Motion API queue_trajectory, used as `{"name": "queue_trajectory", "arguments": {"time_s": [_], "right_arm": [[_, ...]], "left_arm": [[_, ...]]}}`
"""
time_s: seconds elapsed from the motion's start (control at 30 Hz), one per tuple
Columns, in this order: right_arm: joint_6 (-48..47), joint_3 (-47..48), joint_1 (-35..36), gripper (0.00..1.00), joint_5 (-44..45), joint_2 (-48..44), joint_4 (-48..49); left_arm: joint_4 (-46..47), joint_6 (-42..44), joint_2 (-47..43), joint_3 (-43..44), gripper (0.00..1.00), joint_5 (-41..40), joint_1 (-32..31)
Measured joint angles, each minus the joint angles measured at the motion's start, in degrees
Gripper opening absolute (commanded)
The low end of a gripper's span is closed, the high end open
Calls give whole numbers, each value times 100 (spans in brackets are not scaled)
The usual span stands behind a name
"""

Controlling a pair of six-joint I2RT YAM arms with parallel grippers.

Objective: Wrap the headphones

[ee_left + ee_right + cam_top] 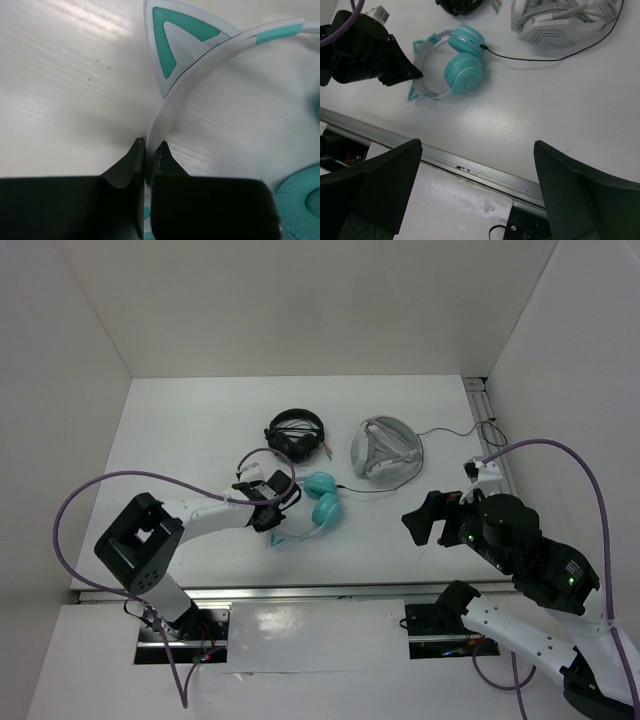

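Observation:
The teal headphones [322, 498] lie on the white table, both ear cups side by side, with the pale headband [292, 534] curving toward the near edge. My left gripper [275, 516] is shut on the headband [175, 95] just below a cat ear [180, 40]; its fingertips [148, 145] pinch the band between them. A teal ear cup [300, 200] shows at the lower right. The thin dark cable [530, 57] runs from an ear cup [462, 70] toward the grey-white headphones. My right gripper [477, 150] is open and empty, hovering above the table's near edge, right of the headphones.
Smaller black headphones [296, 433] lie behind the teal pair. A pair of grey-white headphones sits at the back right, with another thin cable [450, 430] trailing to the right wall. A metal rail [320, 590] runs along the near edge.

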Motion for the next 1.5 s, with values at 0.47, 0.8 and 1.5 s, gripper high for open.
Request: {"name": "queue_trajectory", "arguments": {"time_s": [0.47,0.8,1.5], "right_arm": [[-758,-763,0,100,-2050,-599,1926],[-1515,-1515,-52,100,-3412,-107,4284],[-1384,-2234,-68,97,-3185,-319,5963]], "left_arm": [[-4164,-70,-3377,933,0,-852,-1515],[-5322,1589,-4284,3689,0,-758,-1482],[-5589,2986,-3438,4658,0,-407,-522]]}}
